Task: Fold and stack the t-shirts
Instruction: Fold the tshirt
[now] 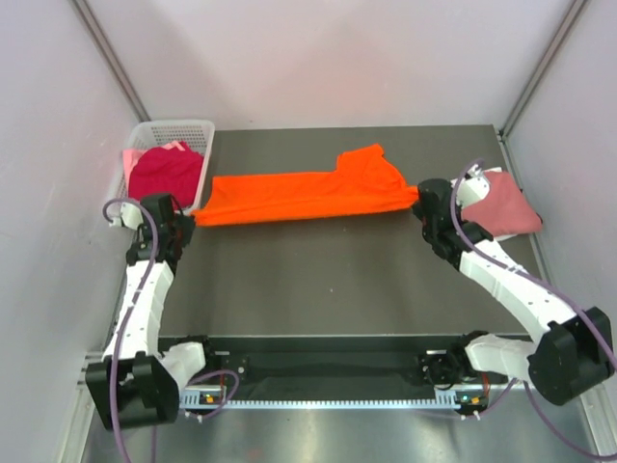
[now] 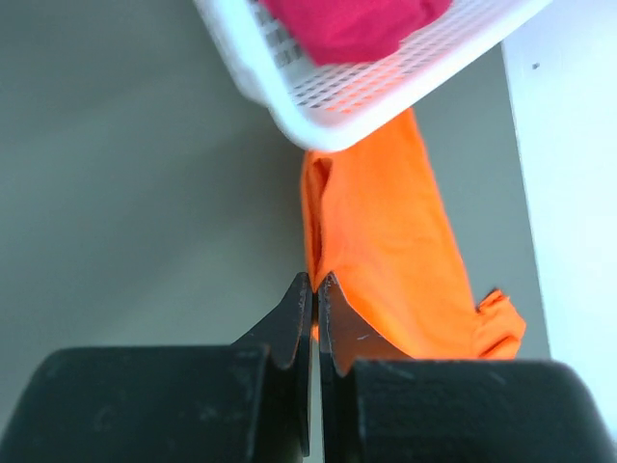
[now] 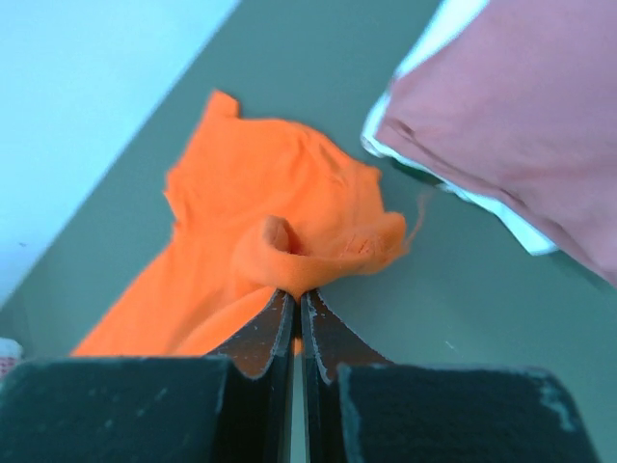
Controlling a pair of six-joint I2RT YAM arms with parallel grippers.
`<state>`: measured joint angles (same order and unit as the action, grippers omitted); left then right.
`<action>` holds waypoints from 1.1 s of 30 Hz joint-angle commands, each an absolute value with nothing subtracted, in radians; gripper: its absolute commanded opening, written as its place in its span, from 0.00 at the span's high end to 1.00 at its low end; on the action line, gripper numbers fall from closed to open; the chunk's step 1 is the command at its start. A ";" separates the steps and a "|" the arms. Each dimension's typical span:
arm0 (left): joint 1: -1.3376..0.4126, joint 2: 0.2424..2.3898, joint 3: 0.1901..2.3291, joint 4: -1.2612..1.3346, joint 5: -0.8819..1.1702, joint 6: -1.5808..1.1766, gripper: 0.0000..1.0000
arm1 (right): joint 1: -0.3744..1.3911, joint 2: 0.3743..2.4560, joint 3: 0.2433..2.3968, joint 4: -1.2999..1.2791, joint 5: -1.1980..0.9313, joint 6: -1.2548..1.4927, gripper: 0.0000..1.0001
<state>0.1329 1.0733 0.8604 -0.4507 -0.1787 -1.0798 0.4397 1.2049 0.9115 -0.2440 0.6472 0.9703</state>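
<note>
The bright orange t-shirt (image 1: pixel 304 193) is stretched in a long band across the dark table, one sleeve sticking up at the far right. My left gripper (image 1: pixel 189 220) is shut on its left end; the left wrist view shows the cloth (image 2: pixel 386 251) pinched at the fingertips (image 2: pixel 315 282). My right gripper (image 1: pixel 420 198) is shut on its right end, cloth (image 3: pixel 280 231) bunched at the tips (image 3: pixel 295 294). A folded dusty rose t-shirt (image 1: pixel 501 204) lies on a white one (image 3: pixel 453 188) at the right. A crimson shirt (image 1: pixel 166 172) and a pale pink one (image 1: pixel 130 157) lie in the basket.
The white lattice basket (image 1: pixel 198 130) stands at the far left corner, close to my left gripper; its rim (image 2: pixel 386 106) overhangs the orange cloth in the left wrist view. Pale walls enclose the table on three sides. The arm bases sit at the near edge.
</note>
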 commanded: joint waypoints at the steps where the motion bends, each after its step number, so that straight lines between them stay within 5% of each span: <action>1: 0.147 0.987 0.746 -0.522 -0.204 -1.042 1.00 | 0.462 1.148 0.792 -0.308 0.667 1.018 1.00; 10: 0.152 0.827 0.456 -0.462 -0.129 -1.054 1.00 | 0.499 0.977 0.479 -0.261 0.656 1.138 1.00; 14: 0.152 0.886 0.531 -0.459 -0.137 -1.055 1.00 | 0.500 1.043 0.590 -0.256 0.673 1.095 1.00; 22: 0.163 1.037 1.021 -0.640 -0.186 -1.006 1.00 | 0.499 1.141 1.057 -0.359 0.733 0.937 1.00; 33: 0.164 0.754 0.516 -0.618 -0.135 -0.989 1.00 | 0.500 0.853 0.507 -0.361 0.620 1.141 1.00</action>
<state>0.1555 0.8265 0.6029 -0.5770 -0.1383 -1.0138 0.4889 0.9096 0.5732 -0.3290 0.6453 1.0813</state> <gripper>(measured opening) 0.025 0.010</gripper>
